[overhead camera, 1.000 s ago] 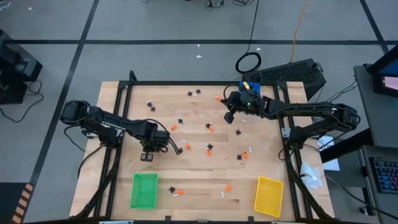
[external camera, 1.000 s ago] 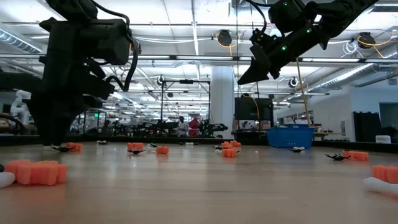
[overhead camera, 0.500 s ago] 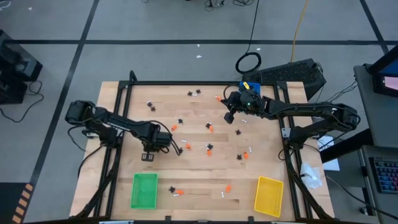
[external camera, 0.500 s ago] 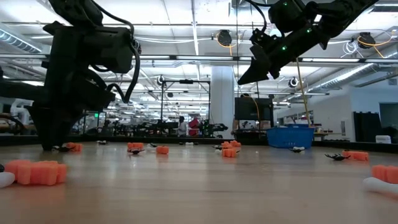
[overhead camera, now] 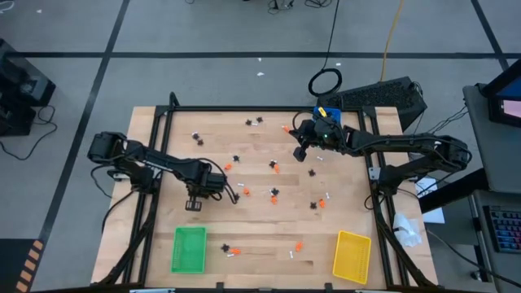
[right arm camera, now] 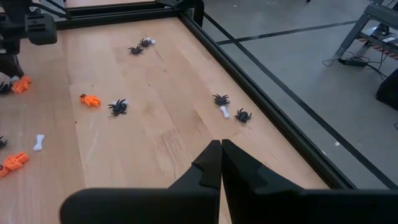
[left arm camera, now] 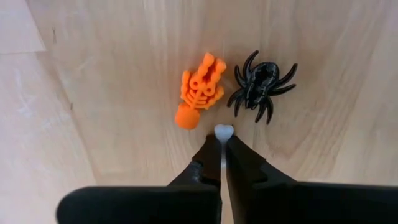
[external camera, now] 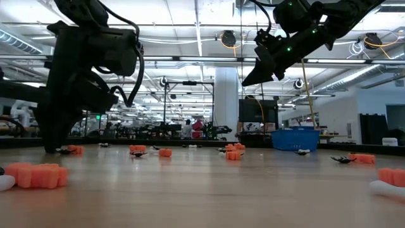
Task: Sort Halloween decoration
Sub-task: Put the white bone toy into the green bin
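Tiny Halloween trinkets lie scattered on the wooden table (overhead camera: 163, 130): orange lumps (overhead camera: 276, 168), black spiders (overhead camera: 274, 194) and white bones (overhead camera: 234, 253). My left gripper (overhead camera: 197, 190) (external camera: 50, 149) points straight down at the table's left-middle, shut on a white bone (left arm camera: 223, 131). Just beyond its tips lie an orange skeleton piece (left arm camera: 200, 90) and a black spider (left arm camera: 261, 90), flat on the wood. My right gripper (overhead camera: 299, 153) (external camera: 247, 81) (right arm camera: 221, 144) hangs shut and empty above the far middle. My left gripper pinches the white bone between its two fingertips (left arm camera: 210, 148), coming from above and pointing down. Only the bone's rounded end (left arm camera: 224, 130) pokes out past the tips; the fingers hide the remainder. Whether it is off the wood cannot be seen.
A green tray (overhead camera: 189, 248) sits near the front left and a yellow tray (overhead camera: 352, 256) near the front right. A blue bin (overhead camera: 327, 112) (external camera: 295, 139) stands at the far edge. A black frame (overhead camera: 244, 109) borders the table.
My left gripper has tipped slightly, staying over the same spot, and its fingers have shut on the white bone. The orange piece and the spider beside it lie where they were.
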`<control>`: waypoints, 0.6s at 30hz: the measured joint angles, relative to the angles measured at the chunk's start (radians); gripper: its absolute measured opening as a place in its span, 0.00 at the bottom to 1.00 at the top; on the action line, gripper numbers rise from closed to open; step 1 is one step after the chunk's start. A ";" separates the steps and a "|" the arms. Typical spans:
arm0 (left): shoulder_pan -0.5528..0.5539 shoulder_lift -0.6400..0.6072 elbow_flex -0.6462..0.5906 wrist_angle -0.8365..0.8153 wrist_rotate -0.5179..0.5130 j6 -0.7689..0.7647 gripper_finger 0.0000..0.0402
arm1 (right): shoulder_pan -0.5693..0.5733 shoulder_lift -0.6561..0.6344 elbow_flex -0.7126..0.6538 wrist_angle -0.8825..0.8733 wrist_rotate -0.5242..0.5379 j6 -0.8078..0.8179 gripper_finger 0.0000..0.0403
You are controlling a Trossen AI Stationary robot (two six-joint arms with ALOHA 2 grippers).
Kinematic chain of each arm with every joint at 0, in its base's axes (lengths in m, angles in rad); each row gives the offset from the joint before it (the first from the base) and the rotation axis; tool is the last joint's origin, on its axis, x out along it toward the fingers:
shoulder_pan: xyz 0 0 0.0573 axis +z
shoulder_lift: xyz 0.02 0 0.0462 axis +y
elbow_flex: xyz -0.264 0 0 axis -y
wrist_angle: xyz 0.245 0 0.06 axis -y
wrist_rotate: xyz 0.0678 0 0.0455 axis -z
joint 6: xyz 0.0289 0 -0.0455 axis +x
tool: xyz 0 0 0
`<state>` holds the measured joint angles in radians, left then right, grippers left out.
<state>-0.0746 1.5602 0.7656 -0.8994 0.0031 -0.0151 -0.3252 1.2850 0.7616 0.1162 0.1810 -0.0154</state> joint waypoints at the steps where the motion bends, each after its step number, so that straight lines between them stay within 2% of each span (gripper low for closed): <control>1: 0.000 0.001 0.007 -0.007 -0.002 0.000 0.01 | 0.000 0.000 0.000 0.000 0.000 0.000 0.01; 8: -0.010 0.001 0.052 -0.060 0.008 -0.002 0.00 | 0.000 0.000 0.000 0.000 0.000 0.000 0.01; 18: -0.106 -0.001 0.149 -0.192 0.061 -0.061 0.00 | 0.000 0.000 0.000 0.000 0.001 -0.004 0.01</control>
<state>-0.1805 1.5589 0.9151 -1.0914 0.0638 -0.0760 -0.3252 1.2847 0.7616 0.1162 0.1818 -0.0196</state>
